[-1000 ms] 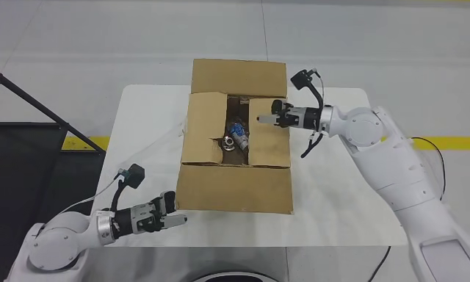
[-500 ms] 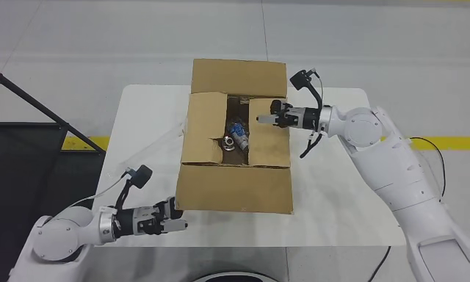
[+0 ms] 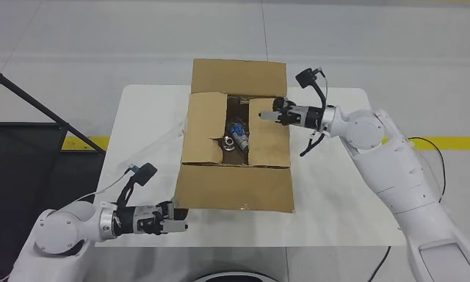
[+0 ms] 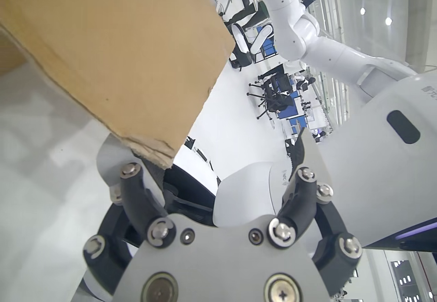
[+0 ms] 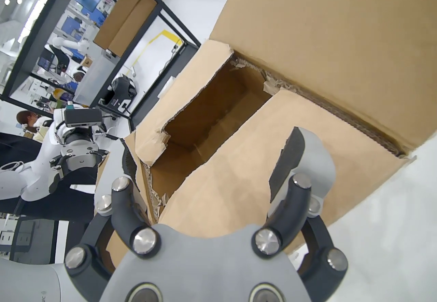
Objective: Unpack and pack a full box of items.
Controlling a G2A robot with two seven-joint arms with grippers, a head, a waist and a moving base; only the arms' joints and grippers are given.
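Two grippers on station, one brown cardboard box [image 3: 220,181] on the white table [image 3: 334,197].

Nearest me: left gripper [image 3: 178,223] low at the table's near edge, just by the near-left corner of the near flap [image 3: 235,188]. From its wrist view the left gripper [image 4: 218,160] stands with its fingers spread wide and the near flap's corner reaching in between them. The frayed corner of the near flap [image 4: 112,43] hangs just above one finger [image 4: 136,187].

Near flap is folded out toward me, flat and plain. Edges are ragged, with the corrugation showing.

Mid box: both side flaps lie folded inward over the top. A narrow gap is left between the left side flap [image 3: 204,128] and the right side flap [image 3: 269,139]. Through the gap I see items [image 3: 236,136], blue and silver, down inside; too small to name.

Right gripper [image 3: 264,115] sits at the inner edge of the right side flap, toward its far end. In the right wrist view the right gripper [image 5: 211,149] is opened wide. The right side flap [image 5: 239,153] runs between its fingers, one finger [image 5: 300,160] above the card. I cannot tell whether either finger touches it.

Farthest: far flap [image 3: 239,77] folded outward, away from me, smooth-faced and torn at the hinge corners.
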